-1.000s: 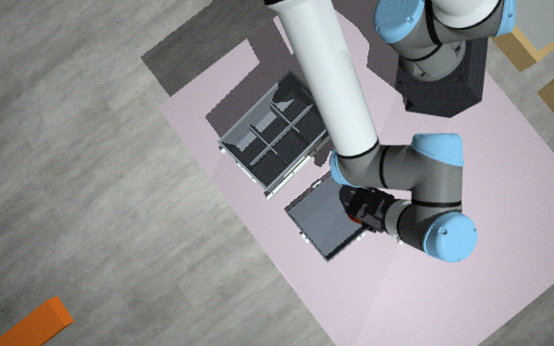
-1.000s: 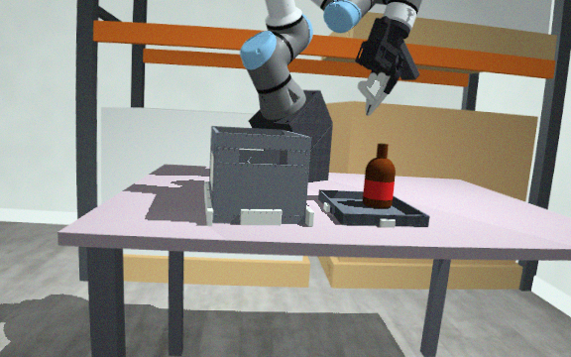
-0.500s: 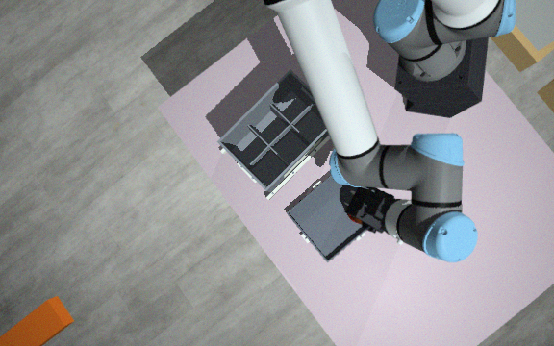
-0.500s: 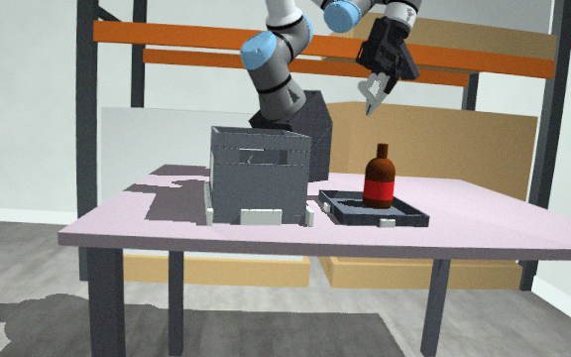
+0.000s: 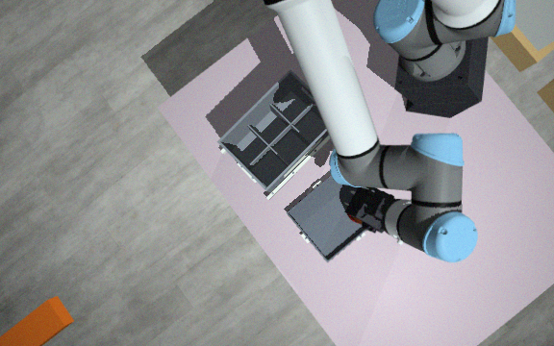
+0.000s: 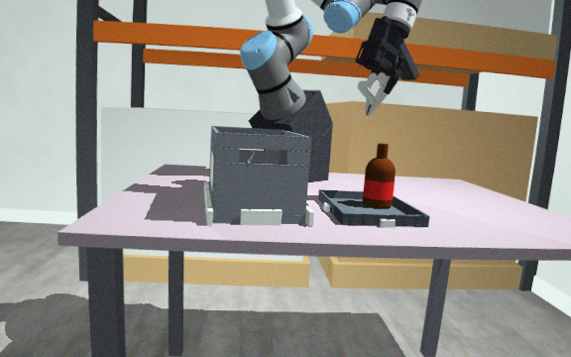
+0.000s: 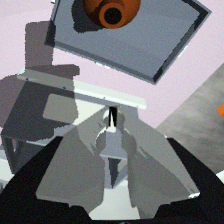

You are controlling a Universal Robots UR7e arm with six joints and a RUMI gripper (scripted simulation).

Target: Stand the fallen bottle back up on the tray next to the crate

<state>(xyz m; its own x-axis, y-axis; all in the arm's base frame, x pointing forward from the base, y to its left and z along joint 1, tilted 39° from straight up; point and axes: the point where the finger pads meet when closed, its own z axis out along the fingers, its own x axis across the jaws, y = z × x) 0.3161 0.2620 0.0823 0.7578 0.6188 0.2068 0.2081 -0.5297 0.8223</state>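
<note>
Standing upright in dark tray [image 6: 404, 218] on pink bench [image 6: 489, 223], right of crate [image 6: 261, 178]: brown bottle [image 6: 379, 179]. Gripper [image 6: 372, 105] high above, jaws together, empty. Risk: descending arm clips bottle neck, topples it again.

Floor: grey wood planks [image 5: 65, 192]
Worktop: pale pink [image 6: 464, 218], dark legs
Shelving: dark posts [image 6: 86, 124], orange beams [image 6: 191, 34] behind worktop's far edge
Walls: pale grey-white [image 6: 23, 124]
Storage: tan boxes [image 6: 216, 270] under worktop
</note>
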